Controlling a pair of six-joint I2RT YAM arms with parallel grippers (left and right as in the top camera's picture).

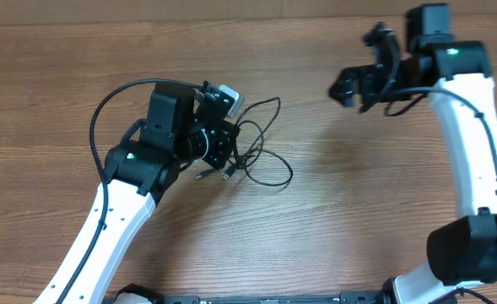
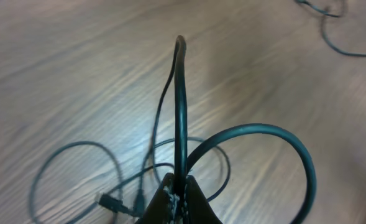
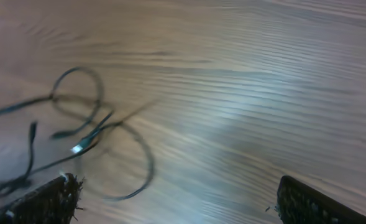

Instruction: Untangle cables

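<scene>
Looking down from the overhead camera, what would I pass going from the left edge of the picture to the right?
The left arm → cables → a bare stretch of table → right gripper → right arm.

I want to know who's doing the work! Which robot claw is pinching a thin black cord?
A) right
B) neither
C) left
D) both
C: the left claw is shut on a thin black cord, while the right claw stands wide open and empty.
</scene>
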